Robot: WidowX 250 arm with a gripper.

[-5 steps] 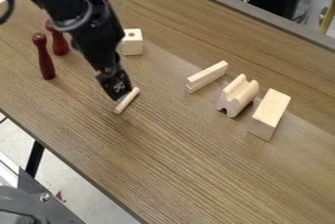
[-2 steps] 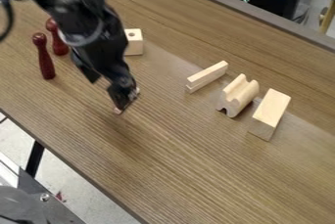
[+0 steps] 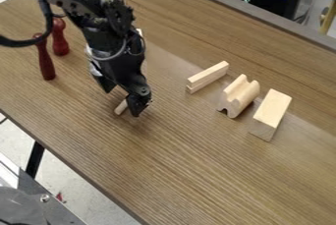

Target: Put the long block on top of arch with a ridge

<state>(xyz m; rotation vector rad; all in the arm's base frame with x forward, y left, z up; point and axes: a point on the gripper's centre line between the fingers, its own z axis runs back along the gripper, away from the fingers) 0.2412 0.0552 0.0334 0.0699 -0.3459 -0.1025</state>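
Left of centre in the frame, the gripper [image 3: 122, 102] hangs with its fingers spread well apart, and I see nothing held. Just beside the right-hand fingertip, the visible end of a slim wooden rod [image 3: 121, 107], probably the long block meant, lies on the table [image 3: 197, 155]; its long axis slants from lower left to upper right. The fingers stand across that axis, which should suit a grasp. Outward, right of centre, the ridged arch [image 3: 238, 96] runs on much the same slant, so the carry likely needs little turning.
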